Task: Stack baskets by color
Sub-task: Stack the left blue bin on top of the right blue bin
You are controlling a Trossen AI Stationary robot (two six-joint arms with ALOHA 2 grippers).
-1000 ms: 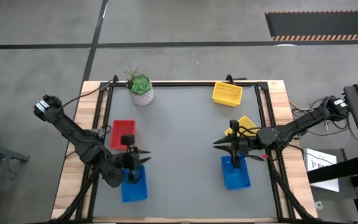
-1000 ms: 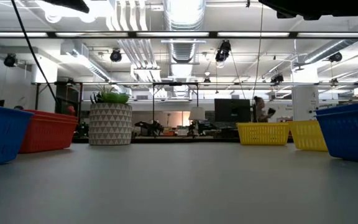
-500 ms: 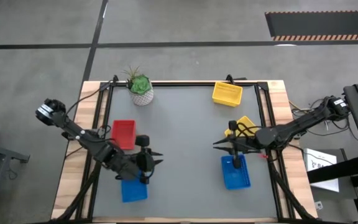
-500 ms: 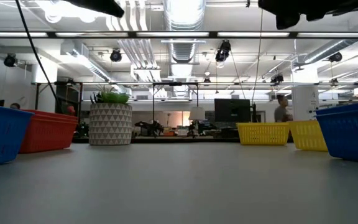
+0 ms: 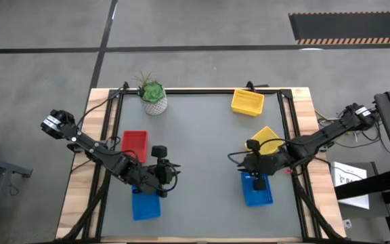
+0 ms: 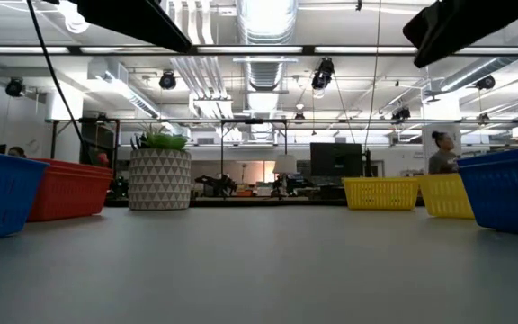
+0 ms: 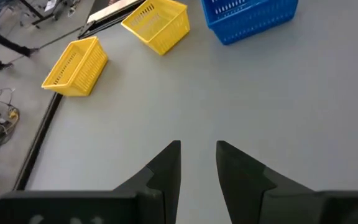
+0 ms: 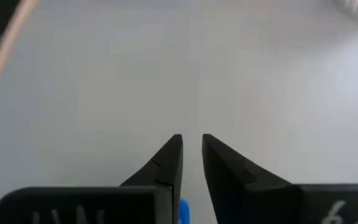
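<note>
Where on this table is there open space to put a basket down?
The widest bare patch is the table's middle, bordered by the potted plant and far yellow basket behind, the red basket on the left, and the blue basket on the right. It is crowded where the left gripper and right gripper hang over the near side.

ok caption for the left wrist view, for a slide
Left gripper open and empty above the grey table, facing two yellow baskets and a blue basket.

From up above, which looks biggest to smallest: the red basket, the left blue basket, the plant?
1. Red basket and left blue basket: alike; the arm hides part of the blue one.
2. Potted plant: smallest.
</note>
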